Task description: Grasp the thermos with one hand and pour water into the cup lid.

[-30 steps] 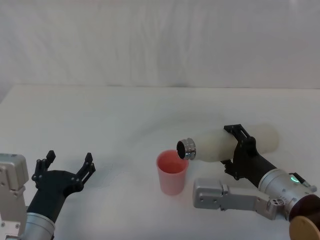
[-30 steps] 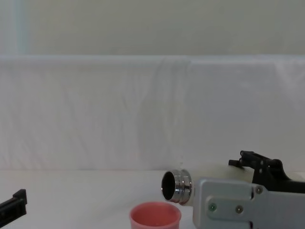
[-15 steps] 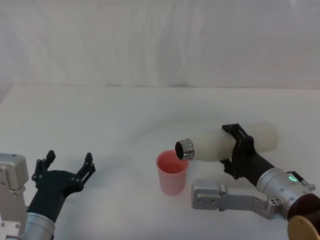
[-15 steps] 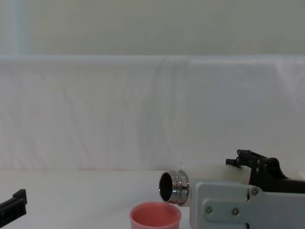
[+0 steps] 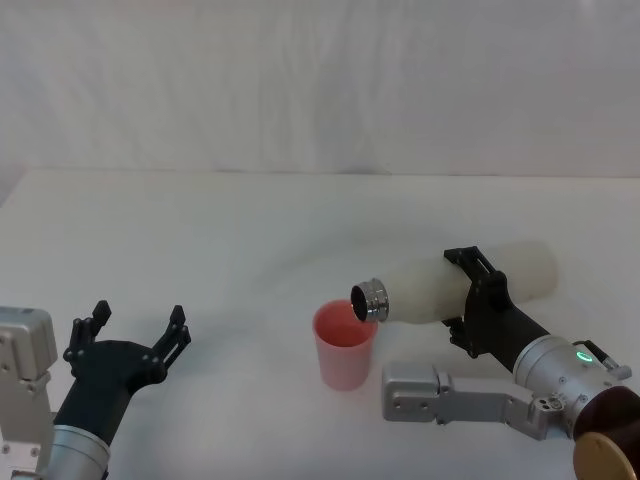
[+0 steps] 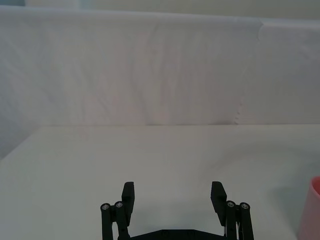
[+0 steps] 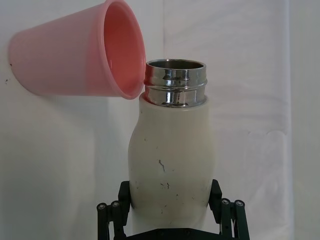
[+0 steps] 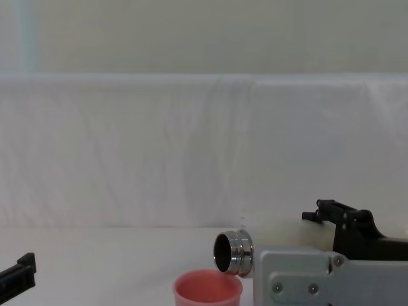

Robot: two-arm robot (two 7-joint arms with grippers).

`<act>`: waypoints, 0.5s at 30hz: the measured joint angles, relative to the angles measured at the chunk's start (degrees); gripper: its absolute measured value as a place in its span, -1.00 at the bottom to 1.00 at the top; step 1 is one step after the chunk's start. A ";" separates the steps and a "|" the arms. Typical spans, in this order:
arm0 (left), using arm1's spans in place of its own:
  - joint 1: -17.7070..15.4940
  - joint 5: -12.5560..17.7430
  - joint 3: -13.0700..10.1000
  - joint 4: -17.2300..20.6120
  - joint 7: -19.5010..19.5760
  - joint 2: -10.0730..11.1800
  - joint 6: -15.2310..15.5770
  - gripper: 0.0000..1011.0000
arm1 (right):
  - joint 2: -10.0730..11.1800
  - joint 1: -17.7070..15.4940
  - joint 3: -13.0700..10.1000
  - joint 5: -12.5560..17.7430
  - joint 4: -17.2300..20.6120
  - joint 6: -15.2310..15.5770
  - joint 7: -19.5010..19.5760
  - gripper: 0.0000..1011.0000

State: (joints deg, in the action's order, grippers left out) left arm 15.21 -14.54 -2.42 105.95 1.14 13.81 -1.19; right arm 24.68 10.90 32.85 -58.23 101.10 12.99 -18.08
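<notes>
Lower and a touch nearer the cup than a second earlier, the steel mouth had dipped, the whole bottle tipping a shade further while the cup itself had not budged.

Right gripper (image 5: 478,303) sat at the lower right of the head view, its black fingers clamped around the thermos (image 5: 460,285) at mid-body, one above and one below. The thermos lay close to horizontal, base toward the right edge, neck pointing left and slightly down. In the chest view its open mouth hung just above the far right part of the cup lid's rim, not touching. No stream was visible.

Cup lid (image 5: 345,345) stood upright on the table (image 5: 250,230), just below centre of the head view.

Left gripper (image 5: 130,340) idled at the lower left, fingers spread wide, well apart from the cup.

To pour well, I'd say the tilt needed to grow slowly, with the mouth kept over the middle of the cup instead of its edge; a quick roll could send water past the far wall or nudge the light cup over.

Materials: the thermos body was smooth cream-white with small dark specks and rounded shoulders, narrowing to a shiny threaded steel neck (image 7: 175,82). The cup lid was matt salmon-pink plastic, thin-walled and tapering toward its base, probably light. A white cloth, faintly creased, hung behind the table.
</notes>
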 joint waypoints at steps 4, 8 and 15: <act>0.00 0.00 0.00 0.00 0.00 -0.01 0.00 0.98 | 0.13 0.02 0.06 -0.29 0.07 0.06 -0.04 0.89; 0.00 0.00 0.00 0.00 0.00 0.00 0.00 0.98 | 0.17 -0.04 0.11 -0.53 0.15 0.21 -0.05 0.89; 0.00 0.00 0.00 0.00 0.00 0.00 0.00 0.98 | 0.23 -0.01 0.15 -0.85 0.19 0.23 -0.14 0.89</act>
State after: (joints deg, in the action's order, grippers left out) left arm 15.21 -14.54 -2.42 105.95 1.14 13.81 -1.19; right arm 24.91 10.90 33.01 -59.09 101.29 13.22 -18.22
